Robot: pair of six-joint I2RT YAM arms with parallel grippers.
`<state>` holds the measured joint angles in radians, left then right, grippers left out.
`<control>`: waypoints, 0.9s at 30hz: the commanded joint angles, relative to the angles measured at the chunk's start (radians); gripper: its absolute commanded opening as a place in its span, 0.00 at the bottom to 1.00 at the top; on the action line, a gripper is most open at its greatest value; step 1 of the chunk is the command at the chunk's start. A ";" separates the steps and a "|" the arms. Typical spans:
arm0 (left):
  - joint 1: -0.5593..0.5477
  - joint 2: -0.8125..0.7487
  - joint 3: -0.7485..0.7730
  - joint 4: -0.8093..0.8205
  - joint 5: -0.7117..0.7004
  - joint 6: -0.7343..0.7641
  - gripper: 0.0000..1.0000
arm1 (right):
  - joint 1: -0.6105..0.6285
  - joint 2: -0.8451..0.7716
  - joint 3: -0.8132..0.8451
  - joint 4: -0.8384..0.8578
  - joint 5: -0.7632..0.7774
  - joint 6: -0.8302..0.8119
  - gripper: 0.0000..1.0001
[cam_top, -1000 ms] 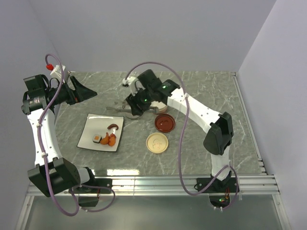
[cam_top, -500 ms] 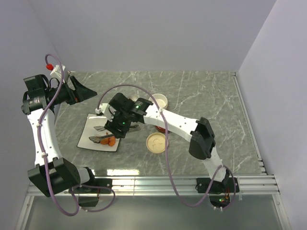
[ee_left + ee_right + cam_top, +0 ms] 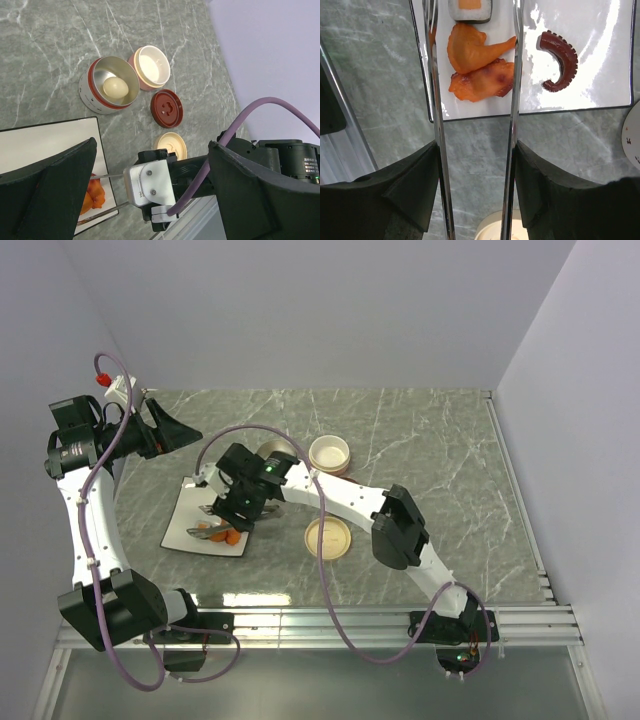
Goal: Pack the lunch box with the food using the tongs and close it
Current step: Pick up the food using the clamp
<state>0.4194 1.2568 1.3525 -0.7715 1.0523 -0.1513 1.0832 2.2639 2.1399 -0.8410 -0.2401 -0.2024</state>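
My right gripper (image 3: pixel 476 150) is shut on the silver tongs (image 3: pixel 434 100), pressing both slim arms from outside. The tongs (image 3: pixel 207 522) reach over the white plate (image 3: pixel 600 30), their arms either side of two orange fried pieces (image 3: pixel 479 65). A sushi slice (image 3: pixel 470 9) lies beyond them and a brown curled piece (image 3: pixel 561 60) to the right. The round lunch box (image 3: pixel 110 85), steel with a red rim, holds a white egg-like ball (image 3: pixel 115 88). My left gripper (image 3: pixel 185 433) hangs open and empty, high over the table's left side.
A cream bowl (image 3: pixel 150 67) stands beside the lunch box. A dark red lid (image 3: pixel 167 107) and a cream lid (image 3: pixel 328 537) lie flat on the marble. My right arm (image 3: pixel 330 495) stretches across the middle toward the plate (image 3: pixel 195 495).
My right arm has swung left from the lunch box to the plate, carrying the tongs, which now straddle the orange pieces. The left arm has not moved.
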 commanded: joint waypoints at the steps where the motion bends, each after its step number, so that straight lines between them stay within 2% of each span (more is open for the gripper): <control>1: 0.004 -0.022 0.013 0.023 0.011 0.013 0.99 | 0.009 0.012 0.051 0.020 0.004 0.004 0.63; 8: 0.005 -0.020 0.014 0.017 0.008 0.021 0.99 | 0.009 0.043 0.043 0.017 -0.007 0.008 0.62; 14: 0.005 -0.023 0.002 0.023 0.008 0.015 1.00 | 0.007 0.029 0.041 0.026 -0.007 0.017 0.54; 21: 0.005 -0.022 0.007 0.024 0.008 0.009 0.99 | -0.003 -0.035 0.041 0.036 0.008 0.018 0.47; 27: 0.005 -0.025 -0.013 0.032 0.018 -0.004 0.99 | -0.046 -0.108 0.040 0.034 0.001 0.031 0.44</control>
<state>0.4206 1.2564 1.3487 -0.7673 1.0504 -0.1520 1.0714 2.2845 2.1479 -0.8394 -0.2466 -0.1875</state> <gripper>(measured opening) 0.995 0.465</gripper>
